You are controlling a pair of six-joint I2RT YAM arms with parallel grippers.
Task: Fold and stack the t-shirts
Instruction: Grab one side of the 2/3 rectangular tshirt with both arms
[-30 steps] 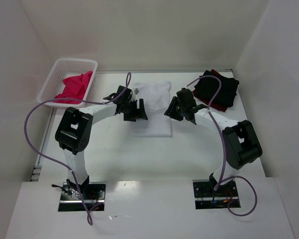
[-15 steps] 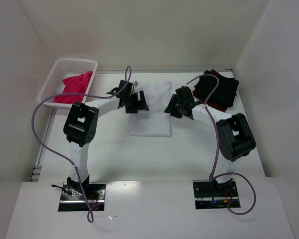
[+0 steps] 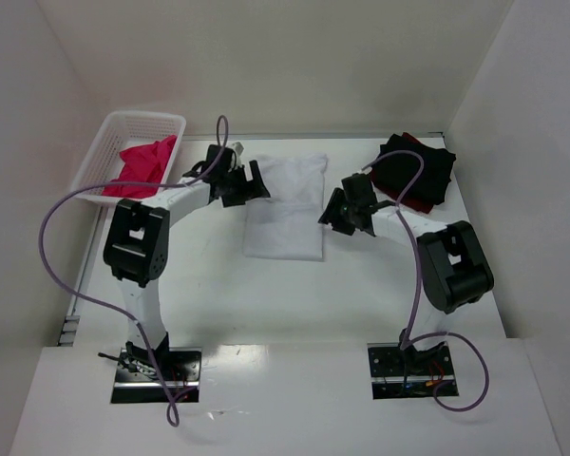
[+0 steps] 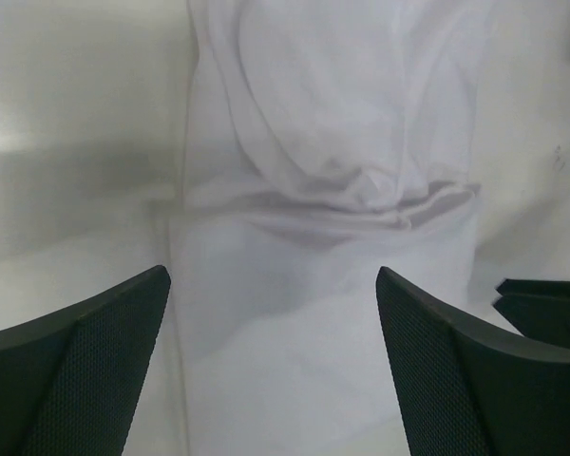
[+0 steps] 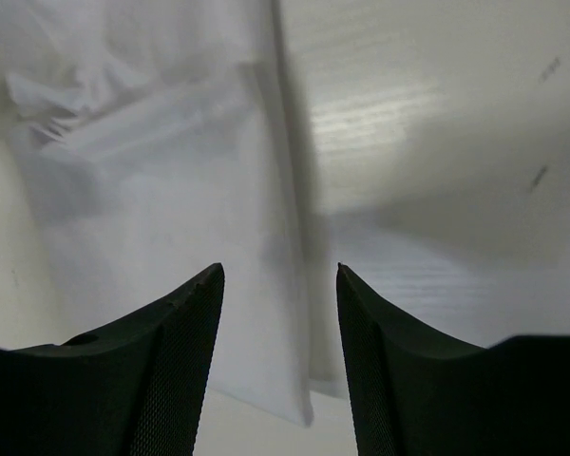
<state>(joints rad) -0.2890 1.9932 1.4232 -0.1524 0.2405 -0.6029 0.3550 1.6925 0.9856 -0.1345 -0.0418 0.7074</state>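
Observation:
A white t-shirt [image 3: 287, 207] lies folded lengthwise on the table's middle, also seen in the left wrist view [image 4: 332, 171] and right wrist view [image 5: 161, 209]. A black t-shirt [image 3: 416, 169] lies folded on a dark red one [image 3: 420, 203] at the back right. A pink-magenta t-shirt [image 3: 140, 165] is bunched in the white basket [image 3: 103, 152]. My left gripper [image 3: 249, 183] is open and empty at the white shirt's far left edge. My right gripper [image 3: 334, 211] is open and empty beside its right edge.
White walls enclose the table on the left, back and right. Purple cables loop from both arms over the table. The arm bases stand at the near edge.
My left gripper has moved back and left toward the white shirt's far left corner. My right gripper has shifted slightly right and nearer, off the shirt's right edge. The shirt lies unchanged.

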